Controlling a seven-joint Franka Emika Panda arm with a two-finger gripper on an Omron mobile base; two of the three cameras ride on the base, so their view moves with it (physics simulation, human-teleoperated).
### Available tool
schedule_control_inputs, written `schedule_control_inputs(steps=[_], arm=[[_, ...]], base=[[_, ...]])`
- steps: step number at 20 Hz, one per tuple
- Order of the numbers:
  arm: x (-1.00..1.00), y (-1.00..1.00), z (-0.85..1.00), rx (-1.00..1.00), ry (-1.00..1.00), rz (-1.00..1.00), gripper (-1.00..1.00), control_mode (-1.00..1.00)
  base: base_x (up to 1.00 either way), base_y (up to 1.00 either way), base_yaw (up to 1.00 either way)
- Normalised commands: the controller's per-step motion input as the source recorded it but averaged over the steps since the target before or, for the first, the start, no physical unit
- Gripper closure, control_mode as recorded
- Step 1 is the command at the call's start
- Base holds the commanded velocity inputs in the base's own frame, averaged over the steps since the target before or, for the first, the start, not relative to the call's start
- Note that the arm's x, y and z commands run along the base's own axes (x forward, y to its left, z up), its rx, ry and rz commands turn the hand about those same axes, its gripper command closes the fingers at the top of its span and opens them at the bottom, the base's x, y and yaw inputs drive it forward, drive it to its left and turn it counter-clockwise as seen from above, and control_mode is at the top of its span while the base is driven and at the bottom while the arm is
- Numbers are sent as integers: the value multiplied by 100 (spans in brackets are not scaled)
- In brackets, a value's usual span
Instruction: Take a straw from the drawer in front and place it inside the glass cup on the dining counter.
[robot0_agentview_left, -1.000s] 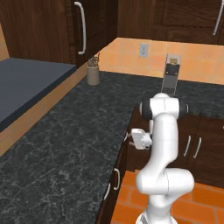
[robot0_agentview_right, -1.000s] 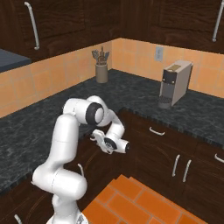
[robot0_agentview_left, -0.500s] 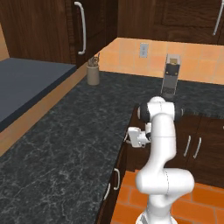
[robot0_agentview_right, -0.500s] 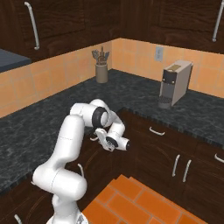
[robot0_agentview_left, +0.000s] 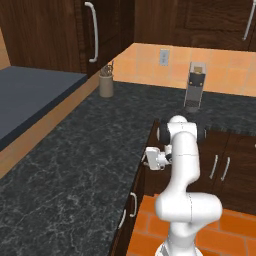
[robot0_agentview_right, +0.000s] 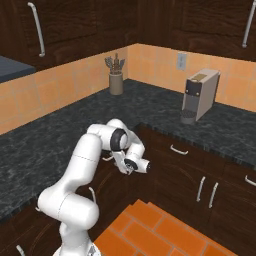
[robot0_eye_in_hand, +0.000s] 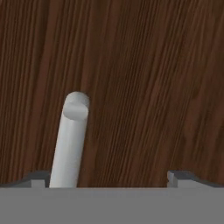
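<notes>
We have pushed our gripper (robot0_eye_in_hand: 107, 179) closer onto the drawer (robot0_eye_in_hand: 144, 78), jaws wide apart around its handle (robot0_eye_in_hand: 70, 140), gripping nothing yet.

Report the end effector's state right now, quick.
End effector: open, holding nothing; the silver handle of the drawer stands between its fingertips, nearer the left one.
</notes>
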Motion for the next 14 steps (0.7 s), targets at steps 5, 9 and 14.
schedule_control_inputs(steps=[5,9,14], arm=[[-1,37,-3,0,0,0,100,-100],[-48,-3,0,0,0,0,100,-100],[-73,-48,5,0,0,0,100,-100]], base=[[0,0,0],[0,0,0],[0,0,0]])
